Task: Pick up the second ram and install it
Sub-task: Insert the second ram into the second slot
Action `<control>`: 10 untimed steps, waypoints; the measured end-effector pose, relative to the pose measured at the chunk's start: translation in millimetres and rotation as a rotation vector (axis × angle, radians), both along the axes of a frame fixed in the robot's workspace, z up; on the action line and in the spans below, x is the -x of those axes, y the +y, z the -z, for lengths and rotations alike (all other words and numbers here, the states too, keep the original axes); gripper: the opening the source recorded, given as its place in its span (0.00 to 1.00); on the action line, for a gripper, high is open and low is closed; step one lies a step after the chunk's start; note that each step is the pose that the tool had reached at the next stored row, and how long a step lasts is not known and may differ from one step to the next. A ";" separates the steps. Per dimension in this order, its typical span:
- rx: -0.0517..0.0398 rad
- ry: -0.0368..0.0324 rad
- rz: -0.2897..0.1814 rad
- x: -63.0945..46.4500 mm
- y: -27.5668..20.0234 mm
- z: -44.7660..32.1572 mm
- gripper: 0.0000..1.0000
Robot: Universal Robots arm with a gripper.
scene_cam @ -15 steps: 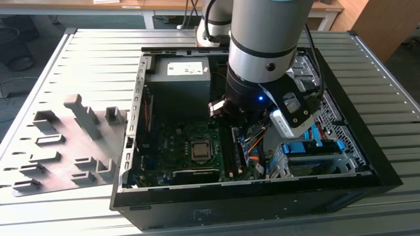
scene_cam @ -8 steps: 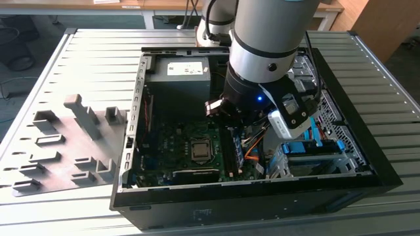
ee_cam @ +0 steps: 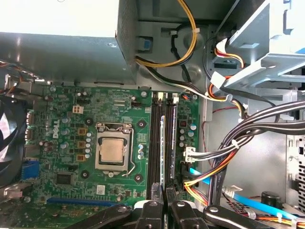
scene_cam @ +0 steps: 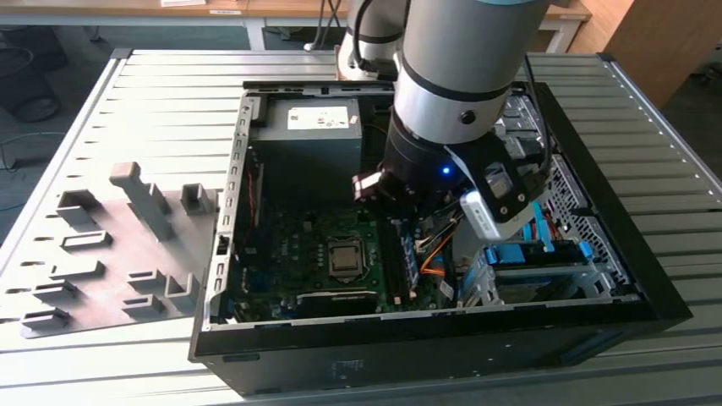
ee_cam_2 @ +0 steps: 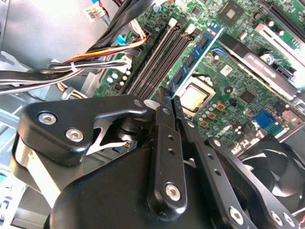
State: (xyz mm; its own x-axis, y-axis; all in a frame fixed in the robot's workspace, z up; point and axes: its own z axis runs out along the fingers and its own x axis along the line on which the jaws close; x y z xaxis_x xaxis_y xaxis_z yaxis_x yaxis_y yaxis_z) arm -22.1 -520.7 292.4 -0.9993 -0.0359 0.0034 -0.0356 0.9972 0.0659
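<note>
Since the gripper (ee_cam_2: 170,98) has its fingers (ee_cam_2: 161,143) pressed together on the ram (ee_cam_2: 196,57), no gap lies between the two. The stick stands on edge in the pinch and reaches out past the fingertips, away from the wrist. How much of its length sits behind the fingers is hidden.

Its long axis runs parallel to the slots (ee_cam_2: 159,52), pointing toward the board edge that meets the power supply (ee_cam: 57,57). In the first wrist view the ram is seen edge-on as a thin pale line, lying along the narrow strip between the dark slot rails, so it is squared up with them rather than skewed.

In the second wrist view the same stick reads across the board (ee_cam_2: 228,76) on the CPU (ee_cam_2: 193,97) side of the slots. That offset suggests it hangs above the rails and is not seated, though I cannot tell which slot it is over or whether its lower edge touches.

Beyond the slots, the CPU sits on one side and the cables (ee_cam: 238,143) crowd the other, near the board's edge. In the exterior view the arm reaches down into the open case (scene_cam: 395,355), over the board's slot side.
</note>
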 end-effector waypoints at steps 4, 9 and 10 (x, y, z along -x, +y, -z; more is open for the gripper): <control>0.0005 0.0000 0.000 -0.5 0.2 2.7 0.14; 0.0005 0.0000 0.000 -1.4 0.2 4.1 0.14; 0.0005 0.0000 0.000 -1.5 0.3 4.2 0.14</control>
